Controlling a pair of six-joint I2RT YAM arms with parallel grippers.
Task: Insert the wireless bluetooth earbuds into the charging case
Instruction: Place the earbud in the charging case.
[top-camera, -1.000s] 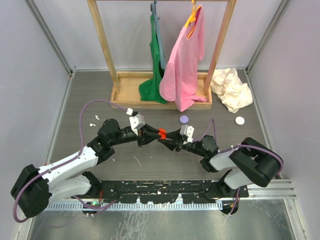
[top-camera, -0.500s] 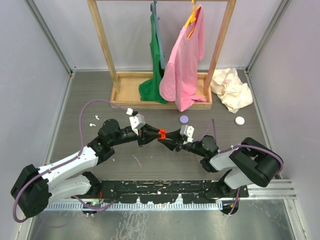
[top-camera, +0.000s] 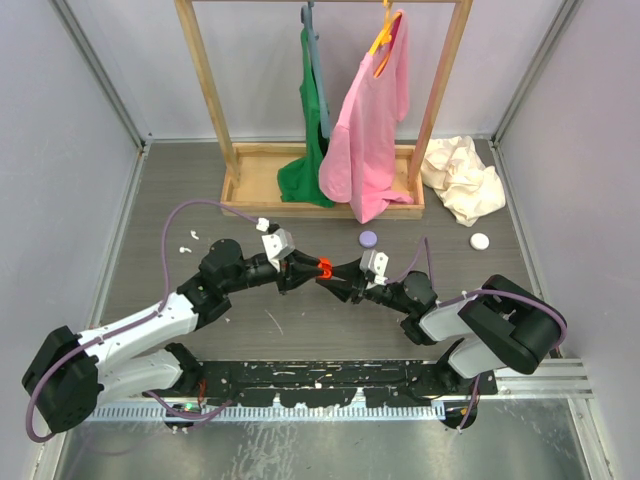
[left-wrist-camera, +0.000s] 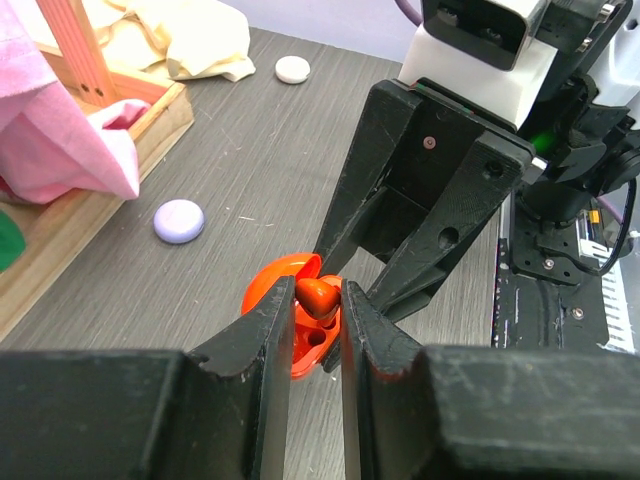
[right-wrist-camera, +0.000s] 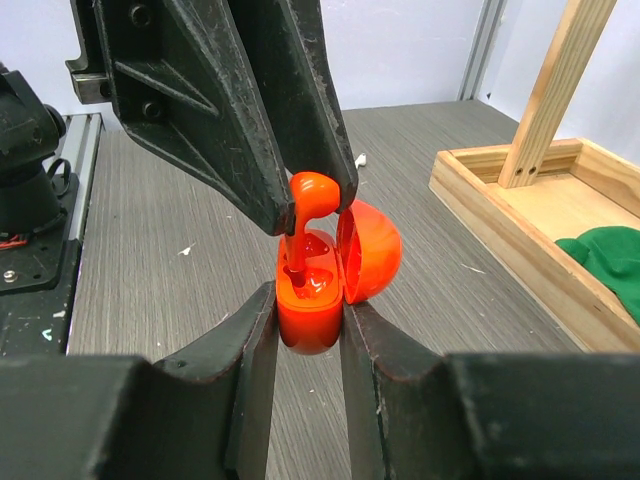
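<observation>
Mid-tabletop is crowded. The left gripper (top-camera: 312, 267) and right gripper (top-camera: 333, 275) meet tip to tip, one pinching the earbud (left-wrist-camera: 318, 295), the other clamped on the open charging case (right-wrist-camera: 312, 318), and we see no gap to pass between them.

The tabletop (top-camera: 300, 325) on the near side of the tips is bare, and so is the left strip.

On the far side, a lilac disc (top-camera: 368, 239) lies near the right gripper. Beyond it the wooden rack base (top-camera: 250, 185) bars the way, with the pink shirt (top-camera: 368, 130) hanging over its front rail.

In the far right corner, a white disc (top-camera: 480, 241) and a cream cloth (top-camera: 462, 178) take up the floor space.
</observation>
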